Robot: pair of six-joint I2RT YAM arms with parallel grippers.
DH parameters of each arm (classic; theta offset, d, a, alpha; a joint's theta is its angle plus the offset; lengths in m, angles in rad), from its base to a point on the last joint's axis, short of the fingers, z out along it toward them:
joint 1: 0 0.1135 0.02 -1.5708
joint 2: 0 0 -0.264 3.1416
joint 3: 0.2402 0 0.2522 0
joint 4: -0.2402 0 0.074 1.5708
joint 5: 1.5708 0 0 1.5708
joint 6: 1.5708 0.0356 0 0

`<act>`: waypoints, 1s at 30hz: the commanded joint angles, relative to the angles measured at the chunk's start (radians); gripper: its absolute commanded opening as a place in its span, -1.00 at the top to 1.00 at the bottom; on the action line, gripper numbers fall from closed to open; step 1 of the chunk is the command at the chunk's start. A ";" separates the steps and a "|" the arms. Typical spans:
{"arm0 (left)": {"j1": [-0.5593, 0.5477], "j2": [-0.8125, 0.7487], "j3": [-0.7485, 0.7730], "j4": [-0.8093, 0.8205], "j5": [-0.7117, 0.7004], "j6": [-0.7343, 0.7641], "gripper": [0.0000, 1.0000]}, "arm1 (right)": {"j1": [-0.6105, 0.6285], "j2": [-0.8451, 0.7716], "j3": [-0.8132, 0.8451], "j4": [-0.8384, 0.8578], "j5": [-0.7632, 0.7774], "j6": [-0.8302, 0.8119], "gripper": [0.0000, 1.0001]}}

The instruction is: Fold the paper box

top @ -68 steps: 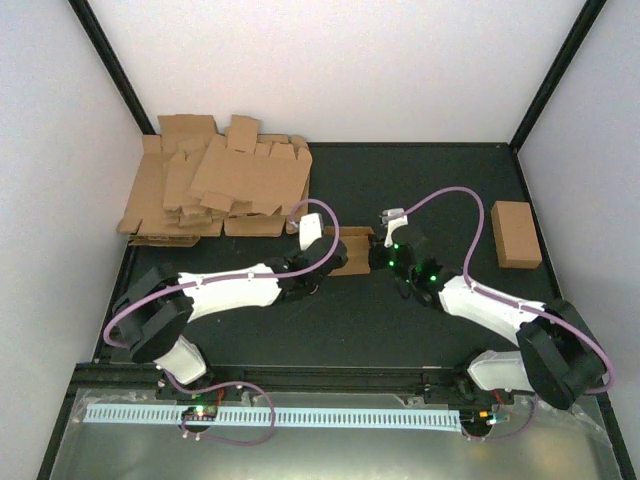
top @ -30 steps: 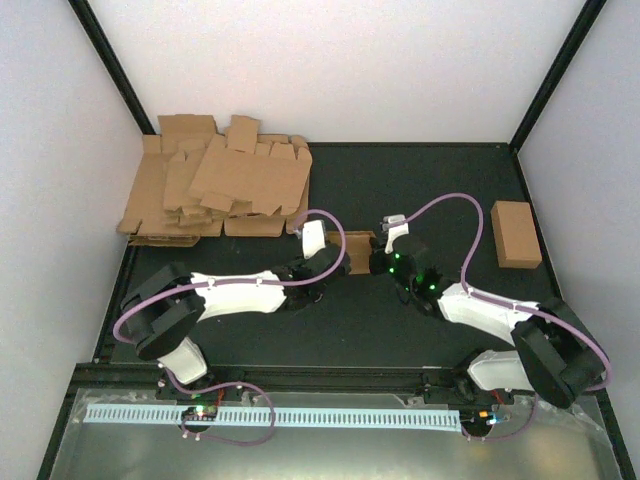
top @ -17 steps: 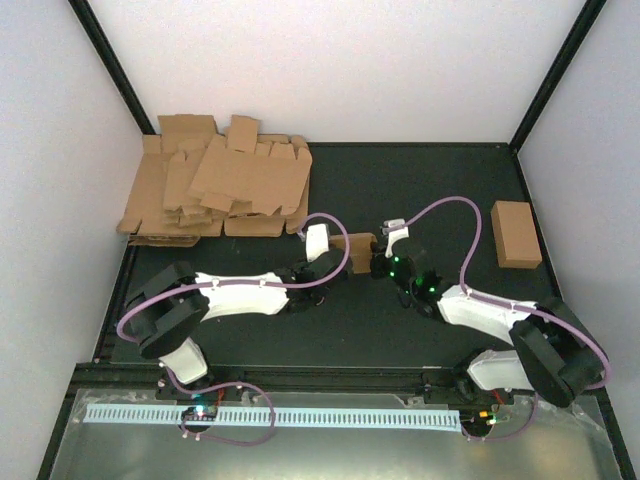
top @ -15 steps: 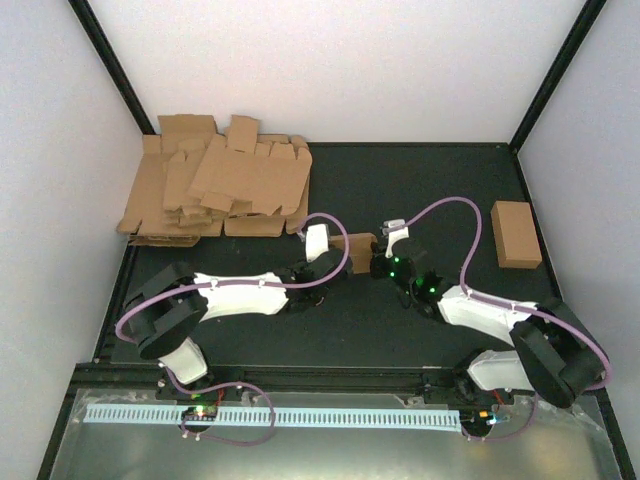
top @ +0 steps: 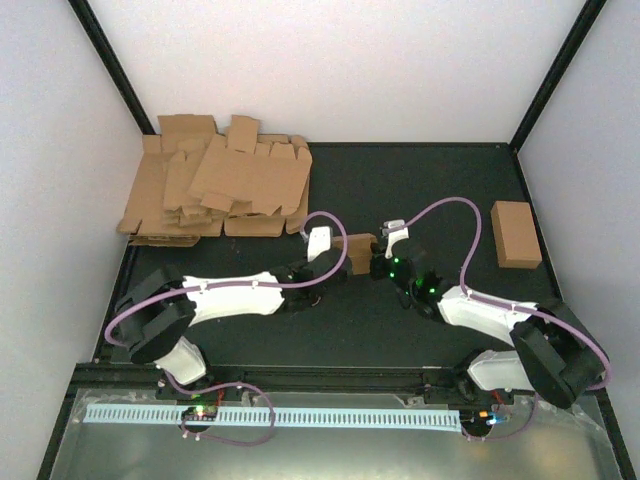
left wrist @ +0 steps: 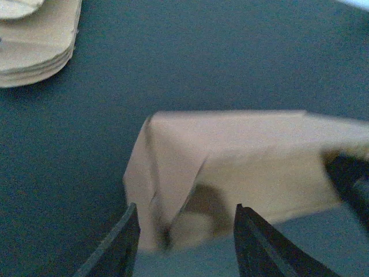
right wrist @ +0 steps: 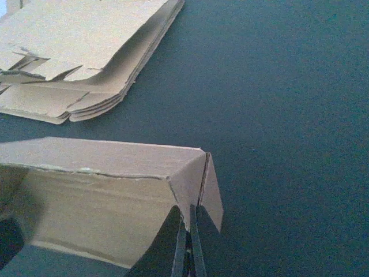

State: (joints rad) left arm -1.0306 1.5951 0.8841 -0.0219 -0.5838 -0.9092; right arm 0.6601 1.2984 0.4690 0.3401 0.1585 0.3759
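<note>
The paper box point(top: 358, 245) is a small brown carton in the middle of the dark table, between my two grippers. In the left wrist view its loose, crumpled end point(left wrist: 190, 173) sits just ahead of and between the spread fingers. My left gripper point(top: 338, 254) point(left wrist: 187, 231) is open and I see no contact with the cardboard. At the box's other end point(right wrist: 104, 196) my right gripper point(top: 375, 260) point(right wrist: 189, 242) is shut on a thin end flap, its jaws pressed together on the cardboard edge.
A heap of flat brown blanks point(top: 215, 190) lies at the back left, its edge showing in both wrist views point(left wrist: 34, 40) point(right wrist: 86, 57). A smooth closed cardboard brick point(top: 516, 234) rests at the right. White walls enclose the table point(top: 420, 190).
My left gripper has opened and let go of the box's end. The right gripper stays shut on its flap. The box has barely shifted.
</note>
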 commanded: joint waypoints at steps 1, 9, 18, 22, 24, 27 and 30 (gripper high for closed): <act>-0.005 -0.049 -0.007 -0.211 0.083 0.018 -0.03 | -0.003 0.002 -0.008 -0.118 0.054 0.008 0.95; 0.009 -0.167 0.008 -0.297 0.125 0.050 -0.29 | -0.002 0.005 -0.001 -0.112 0.056 0.001 0.91; 0.179 -0.308 0.005 -0.222 0.405 0.187 -0.50 | -0.003 -0.045 0.011 -0.152 0.041 -0.005 0.56; 0.254 -0.299 0.048 -0.240 0.489 0.219 -0.52 | -0.002 -0.104 0.016 -0.185 0.017 -0.011 0.33; 0.281 -0.289 0.053 -0.219 0.533 0.225 -0.52 | -0.003 -0.125 0.022 -0.206 0.011 -0.013 0.07; 0.310 -0.267 0.072 -0.194 0.595 0.242 -0.52 | -0.003 -0.131 0.045 -0.246 0.000 -0.023 -0.11; 0.321 -0.235 0.105 -0.197 0.643 0.254 -0.52 | -0.002 -0.132 0.069 -0.278 -0.017 -0.027 -0.15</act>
State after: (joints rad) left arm -0.7258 1.3235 0.9199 -0.2379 -0.0574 -0.6975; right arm 0.6598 1.1778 0.4915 0.1207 0.1616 0.3626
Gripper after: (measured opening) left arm 0.762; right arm 0.570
